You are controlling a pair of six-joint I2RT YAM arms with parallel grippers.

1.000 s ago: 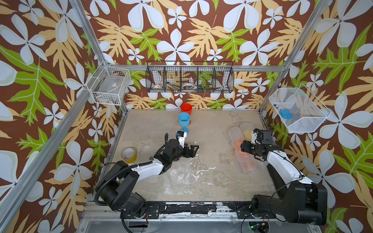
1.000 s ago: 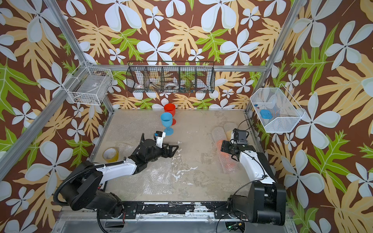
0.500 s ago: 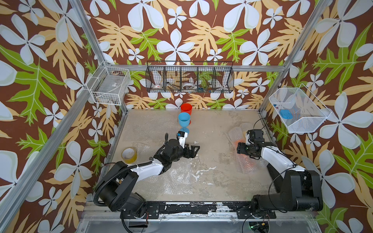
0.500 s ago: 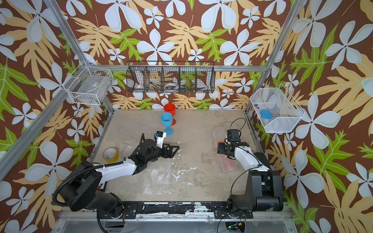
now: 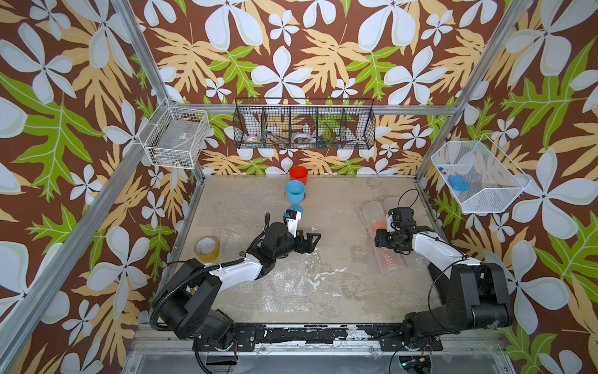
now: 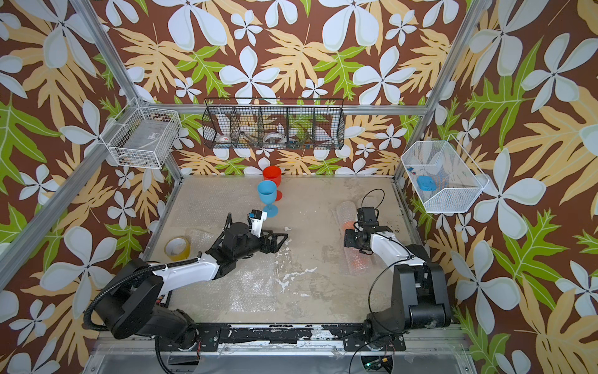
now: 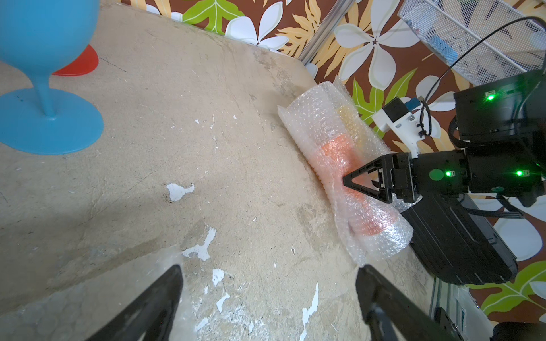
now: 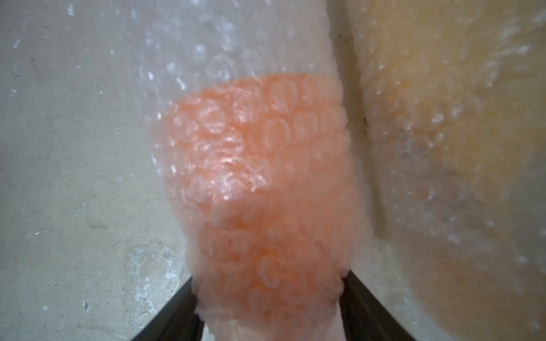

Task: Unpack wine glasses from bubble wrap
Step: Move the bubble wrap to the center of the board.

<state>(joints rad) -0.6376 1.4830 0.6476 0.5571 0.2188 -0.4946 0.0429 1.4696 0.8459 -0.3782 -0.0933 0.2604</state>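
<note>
We take the upright light blue plastic goblet [image 5: 295, 191] [image 7: 44, 44] as our marker on the worn beige tabletop [image 5: 339, 200]. An upright red plastic goblet [image 5: 298, 174] stands just behind it, toward the back wall, and the two overlap in both top views.

In front of the blue goblet's round foot hangs the left gripper [image 5: 312, 241] [image 7: 269, 267]. Its fingers [image 7: 165, 295] are spread wide with only bare tabletop between them. A flat sheet of clear bubble wrap [image 5: 281, 291] lies further to the front, under the left arm. A yellowish tape roll [image 5: 207, 248] lies well off to the robot's left of the goblet.

Well to the robot's right of the goblet lies a roll of clear dimpled bubble wrap [image 5: 372, 213] [image 7: 331, 147]. An orange plastic goblet [image 8: 260, 165] shows pale inside it. The right gripper [image 5: 380, 239] [image 8: 269, 280] straddles this roll. Its fingers [image 8: 357, 295] press the wrap from both sides, though the close, blurred wrist view does not show how firm the hold is. On the roll's far side from the blue goblet, touching or just beside it, lies a second bubble wrap roll [image 8: 443, 133] tinted yellow, crowding that finger. The right arm passes over it.
</note>
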